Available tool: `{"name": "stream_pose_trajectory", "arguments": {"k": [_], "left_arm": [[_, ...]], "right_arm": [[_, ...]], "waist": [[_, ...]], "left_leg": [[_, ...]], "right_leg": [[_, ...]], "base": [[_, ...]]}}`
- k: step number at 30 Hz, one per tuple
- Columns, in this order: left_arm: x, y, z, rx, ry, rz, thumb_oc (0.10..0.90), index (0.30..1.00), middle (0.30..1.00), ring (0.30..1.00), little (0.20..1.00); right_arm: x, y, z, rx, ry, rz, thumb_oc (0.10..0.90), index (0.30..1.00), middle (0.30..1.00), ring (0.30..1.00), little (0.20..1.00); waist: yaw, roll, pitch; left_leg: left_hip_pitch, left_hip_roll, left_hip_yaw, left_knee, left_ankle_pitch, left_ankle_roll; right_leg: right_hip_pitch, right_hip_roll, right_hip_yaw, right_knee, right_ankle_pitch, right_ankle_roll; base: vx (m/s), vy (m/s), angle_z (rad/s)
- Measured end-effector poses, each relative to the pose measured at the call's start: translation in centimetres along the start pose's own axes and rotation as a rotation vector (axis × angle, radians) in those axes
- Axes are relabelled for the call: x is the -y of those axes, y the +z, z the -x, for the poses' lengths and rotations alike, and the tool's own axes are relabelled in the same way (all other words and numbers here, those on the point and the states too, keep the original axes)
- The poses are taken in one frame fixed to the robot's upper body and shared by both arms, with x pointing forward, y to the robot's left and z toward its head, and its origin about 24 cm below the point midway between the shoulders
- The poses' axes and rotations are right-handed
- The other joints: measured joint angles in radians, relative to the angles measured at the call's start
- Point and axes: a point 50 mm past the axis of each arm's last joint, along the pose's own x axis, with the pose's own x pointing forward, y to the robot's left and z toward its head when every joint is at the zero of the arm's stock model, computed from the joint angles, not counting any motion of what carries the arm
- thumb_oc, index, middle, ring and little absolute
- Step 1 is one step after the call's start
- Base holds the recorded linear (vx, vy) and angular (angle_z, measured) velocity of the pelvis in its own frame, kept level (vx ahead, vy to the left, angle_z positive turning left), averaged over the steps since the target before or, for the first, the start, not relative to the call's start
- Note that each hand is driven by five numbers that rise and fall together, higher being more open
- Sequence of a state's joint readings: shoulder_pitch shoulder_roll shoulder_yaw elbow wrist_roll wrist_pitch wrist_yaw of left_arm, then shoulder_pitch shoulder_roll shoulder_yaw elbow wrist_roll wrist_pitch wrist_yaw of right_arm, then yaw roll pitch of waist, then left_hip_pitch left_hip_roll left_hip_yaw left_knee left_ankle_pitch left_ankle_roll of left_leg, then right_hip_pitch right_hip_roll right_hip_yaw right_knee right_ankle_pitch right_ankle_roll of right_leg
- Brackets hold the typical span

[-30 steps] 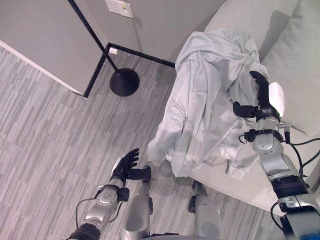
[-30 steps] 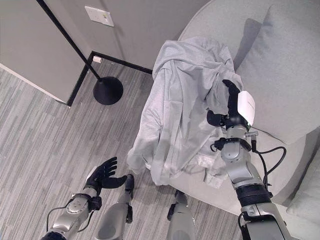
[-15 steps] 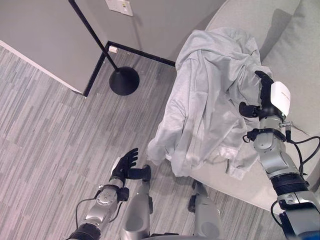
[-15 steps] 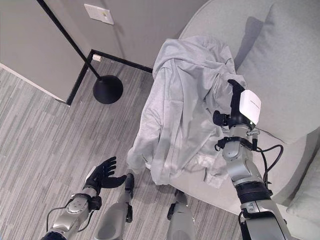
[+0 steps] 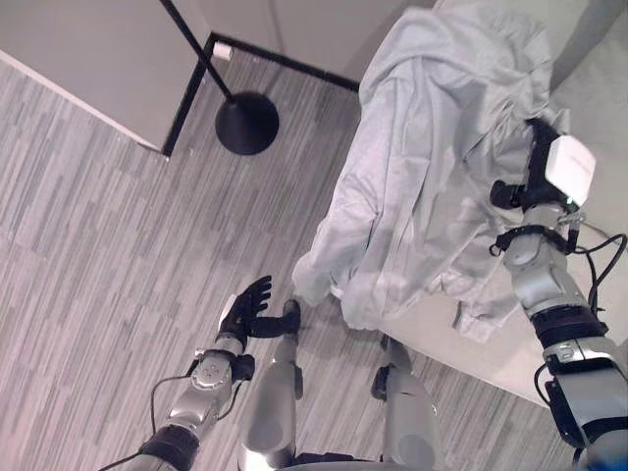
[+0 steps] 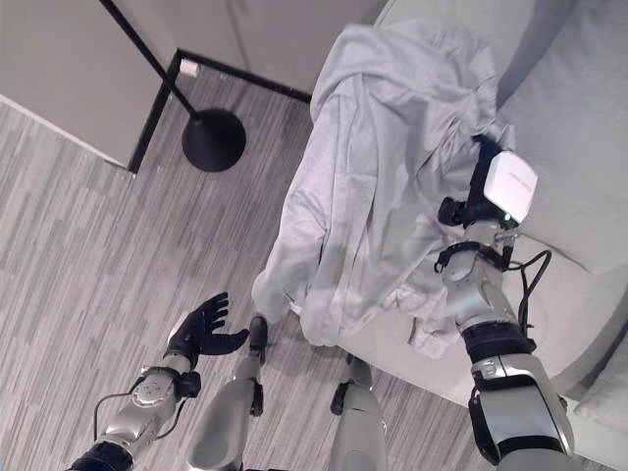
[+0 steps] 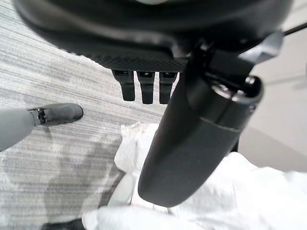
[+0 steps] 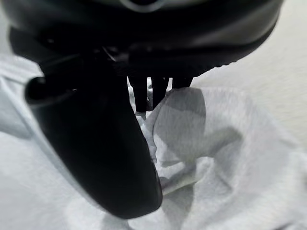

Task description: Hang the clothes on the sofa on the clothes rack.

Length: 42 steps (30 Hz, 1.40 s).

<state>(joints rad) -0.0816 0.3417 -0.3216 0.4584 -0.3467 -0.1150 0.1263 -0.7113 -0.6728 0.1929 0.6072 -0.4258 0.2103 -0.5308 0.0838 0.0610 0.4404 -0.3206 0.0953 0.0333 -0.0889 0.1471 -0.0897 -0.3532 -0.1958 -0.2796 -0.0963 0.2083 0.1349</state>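
Right eye view: right hand [image 6: 478, 186] outstretched against garment [image 6: 378, 157]

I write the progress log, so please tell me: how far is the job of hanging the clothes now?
Nothing is hung yet. The grey garment lies draped over the sofa arm. In hand: the right hand is at the folds on the garment's right side, fingers straight, no grip visible. The left hand hangs open low over the floor. Left: grasp, lift, carry to the rack, whose black base stands by the wall.

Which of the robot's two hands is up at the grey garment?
The right hand, up against the garment on the sofa; the left hand hangs open above the floor.
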Motion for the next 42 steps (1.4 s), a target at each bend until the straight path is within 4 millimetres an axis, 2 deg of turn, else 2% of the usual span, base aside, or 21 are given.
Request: {"name": "stream_pose_trajectory", "arguments": {"k": [2, 5, 8, 11, 13, 15, 16, 17, 19, 20, 21, 23, 24, 28, 30, 32, 36, 39, 42], "left_arm": [[-0.2, 1.9, -0.5, 0.078, -0.004, -0.009, 0.8, 0.9, 0.9, 0.9, 0.9], [-1.0, 2.2, -0.6, 0.091, 0.032, -0.005, 0.8, 0.9, 0.9, 0.9, 0.9], [-1.9, 2.3, -0.5, 0.095, 0.079, 0.014, 0.8, 0.9, 0.9, 0.9, 0.9], [-2.6, 2.8, -0.6, 0.113, 0.111, 0.023, 0.8, 0.9, 0.9, 0.9, 0.9], [-3.3, 5.0, -0.5, 0.195, 0.138, 0.024, 0.8, 0.9, 0.9, 0.9, 0.9], [-4.1, 7.2, -0.1, 0.282, 0.171, 0.037, 0.8, 0.9, 0.9, 0.9, 0.9], [-4.1, 7.3, 0.0, 0.289, 0.174, 0.039, 0.8, 0.9, 0.9, 0.9, 0.9], [-4.6, 9.2, 0.1, 0.363, 0.219, 0.063, 0.8, 0.9, 0.9, 0.9, 0.9], [-4.7, 11.0, 0.1, 0.428, 0.237, 0.077, 0.8, 0.9, 0.9, 0.9, 0.9], [-4.5, 12.0, 0.0, 0.458, 0.23, 0.079, 0.8, 0.9, 0.9, 0.9, 0.9], [-4.1, 13.5, -0.1, 0.511, 0.211, 0.078, 0.8, 0.9, 0.9, 0.9, 0.9], [-3.3, 14.9, -0.3, 0.555, 0.176, 0.023, 0.8, 0.9, 0.9, 0.9, 0.9], [-2.5, 15.9, -0.6, 0.584, 0.14, 0.009, 0.8, 0.9, 0.9, 0.9, 0.9], [-0.8, 17.3, -1.3, 0.61, 0.106, -0.131, 0.8, 0.9, 0.9, 0.9, 0.9], [-0.4, 17.4, -1.6, 0.608, 0.104, -0.186, 0.8, 0.9, 0.9, 0.9, 0.9], [0.3, 17.8, -2.0, 0.613, 0.111, -0.276, 0.8, 0.9, 0.9, 0.9, 0.9], [1.3, 18.1, -2.4, 0.626, 0.102, -0.33, 0.8, 0.9, 0.9, 0.9, 0.9], [2.1, 17.3, -3.3, 0.586, 0.095, -0.393, 0.8, 0.9, 0.9, 0.9, 0.9], [2.6, 16.6, -4.2, 0.541, 0.096, -0.46, 0.8, 0.9, 0.9, 0.9, 0.9]], "right_arm": [[1.5, -0.2, -2.2, -0.01, -0.045, 0.09, 0.4, 0.3, 0.3, 0.3, 0.3], [2.0, 0.7, -2.5, 0.017, -0.063, 0.063, 0.4, 0.3, 0.3, 0.3, 0.3], [2.3, 1.3, -1.3, 0.067, -0.077, 0.002, 0.4, 0.3, 0.3, 0.3, 0.3], [1.6, 0.3, 0.9, 0.093, -0.05, -0.031, 0.4, 0.3, 0.3, 0.3, 0.3], [1.2, -1.5, 2.7, 0.03, -0.042, -0.071, 0.4, 0.3, 0.3, 0.3, 0.3], [1.7, -2.5, 4.1, 0.002, -0.073, -0.124, 0.4, 0.3, 0.3, 0.3, 0.3], [1.8, -2.6, 4.2, 0.001, -0.073, -0.124, 0.4, 0.3, 0.3, 0.3, 0.3], [0.9, -3.5, 5.4, -0.04, -0.032, -0.137, 0.4, 0.3, 0.3, 0.3, 0.3], [-0.4, -4.7, 7.0, -0.109, 0.023, -0.172, 0.4, 0.3, 0.3, 0.3, 0.3], [-0.9, -5.2, 7.8, -0.132, 0.049, -0.182, 0.4, 0.3, 0.3, 0.3, 0.3], [-2.0, -6.1, 9.5, -0.184, 0.115, -0.209, 0.4, 0.3, 0.3, 0.3, 0.3], [-3.7, -7.2, 12.2, -0.245, 0.237, -0.236, 0.4, 0.3, 0.3, 0.3, 0.3], [-4.4, -7.6, 13.6, -0.261, 0.306, -0.241, 0.4, 0.3, 0.3, 0.3, 0.3], [-5.9, -7.9, 16.6, -0.262, 0.461, -0.256, 0.4, 0.3, 0.3, 0.3, 0.3], [-6.6, -7.3, 17.5, -0.232, 0.528, -0.263, 0.4, 0.3, 0.3, 0.3, 0.3], [-7.2, -7.0, 18.3, -0.215, 0.591, -0.263, 0.4, 0.3, 0.3, 0.3, 0.3], [-7.7, -6.4, 17.9, -0.194, 0.601, -0.264, 0.4, 0.3, 0.3, 0.3, 0.3], [-8.0, -5.4, 17.1, -0.162, 0.601, -0.272, 0.4, 0.3, 0.3, 0.3, 0.3], [-8.3, -4.5, 16.8, -0.126, 0.606, -0.281, 0.4, 0.3, 0.3, 0.3, 0.3]], "waist": [[0.01, 0.009, 0.024], [0.026, 0.014, 0.027], [0.026, 0.014, 0.027], [0.017, 0.013, 0.027], [-0.007, 0.003, 0.021], [-0.015, -0.002, 0.02], [-0.015, -0.003, 0.02], [-0.04, -0.009, 0.016], [-0.065, -0.017, 0.001], [-0.075, -0.02, -0.005], [-0.091, -0.026, -0.019], [-0.108, -0.033, -0.036], [-0.131, -0.032, -0.049], [-0.171, -0.033, -0.058], [-0.181, -0.03, -0.07], [-0.199, -0.018, -0.089], [-0.201, 0.002, -0.102], [-0.202, 0.016, -0.111], [-0.209, 0.018, -0.112]], "left_leg": [[-0.043, -0.007, -0.009, 0.006, 0.005, 0.001], [-0.055, -0.012, -0.01, 0.001, 0.006, 0.002], [-0.045, -0.011, -0.01, 0.001, 0.006, 0.002], [0.012, -0.01, -0.011, 0.0, 0.006, 0.002], [0.052, -0.008, -0.012, 0.0, -0.005, -0.004], [0.056, -0.008, -0.007, 0.0, -0.004, -0.004], [0.057, -0.008, -0.006, 0.0, -0.004, -0.004], [0.077, -0.008, -0.001, 0.0, -0.005, -0.004], [0.093, -0.008, 0.006, -0.001, -0.006, -0.005], [0.098, -0.007, 0.01, -0.001, -0.007, -0.007], [0.103, -0.007, 0.016, -0.001, -0.007, -0.006], [0.12, -0.009, 0.03, -0.002, -0.01, -0.004], [0.129, -0.01, 0.041, -0.002, -0.013, -0.002], [0.161, -0.007, 0.064, -0.001, -0.022, -0.004], [0.171, -0.007, 0.081, -0.002, -0.026, -0.004], [0.176, -0.007, 0.093, -0.002, -0.029, -0.002], [0.178, -0.007, 0.114, -0.002, -0.03, -0.001], [0.168, -0.007, 0.129, -0.002, -0.031, -0.001], [0.159, -0.006, 0.131, -0.002, -0.03, -0.001]], "right_leg": [[-0.036, -0.007, -0.007, 0.0, 0.007, 0.001], [-0.049, -0.012, -0.008, 0.0, 0.007, 0.0], [-0.039, -0.012, -0.003, 0.0, 0.007, 0.0], [0.021, -0.013, 0.0, 0.0, 0.007, 0.0], [0.064, -0.013, 0.008, 0.0, -0.01, 0.005], [0.065, -0.01, 0.02, 0.0, -0.01, 0.007], [0.065, -0.01, 0.021, 0.0, -0.009, 0.007], [0.08, -0.01, 0.031, 0.0, -0.009, 0.01], [0.09, -0.009, 0.041, 0.0, -0.01, 0.012], [0.091, -0.009, 0.045, 0.0, -0.01, 0.014], [0.093, -0.009, 0.051, 0.0, -0.008, 0.012], [0.102, -0.009, 0.065, 0.0, -0.006, 0.012], [0.102, -0.009, 0.076, 0.0, -0.006, 0.013], [0.118, -0.004, 0.1, 0.0, -0.005, 0.013], [0.118, -0.004, 0.113, 0.0, -0.004, 0.014], [0.116, -0.003, 0.127, 0.0, -0.004, 0.015], [0.102, 0.0, 0.15, 0.0, 0.002, 0.015], [0.082, 0.001, 0.163, 0.0, 0.01, 0.013], [0.073, 0.004, 0.166, 0.0, 0.012, 0.011]], "base": [[-0.04, 0.015, 0.15], [0.01, 0.009, 0.01], [0.04, 0.003, 0.02], [0.04, -0.018, 0.04], [0.05, -0.044, 0.06], [0.03, -0.052, -0.05], [0.02, -0.058, -0.15], [0.02, -0.054, -0.15], [0.03, -0.042, -0.14], [0.06, -0.04, -0.12], [0.05, -0.03, -0.12], [0.04, -0.029, -0.21], [0.06, -0.038, -0.22], [0.03, -0.032, -0.18], [0.01, -0.019, -0.23], [-0.01, -0.015, -0.19], [-0.02, -0.015, -0.16], [-0.02, -0.018, -0.13], [-0.03, -0.025, -0.03]]}}
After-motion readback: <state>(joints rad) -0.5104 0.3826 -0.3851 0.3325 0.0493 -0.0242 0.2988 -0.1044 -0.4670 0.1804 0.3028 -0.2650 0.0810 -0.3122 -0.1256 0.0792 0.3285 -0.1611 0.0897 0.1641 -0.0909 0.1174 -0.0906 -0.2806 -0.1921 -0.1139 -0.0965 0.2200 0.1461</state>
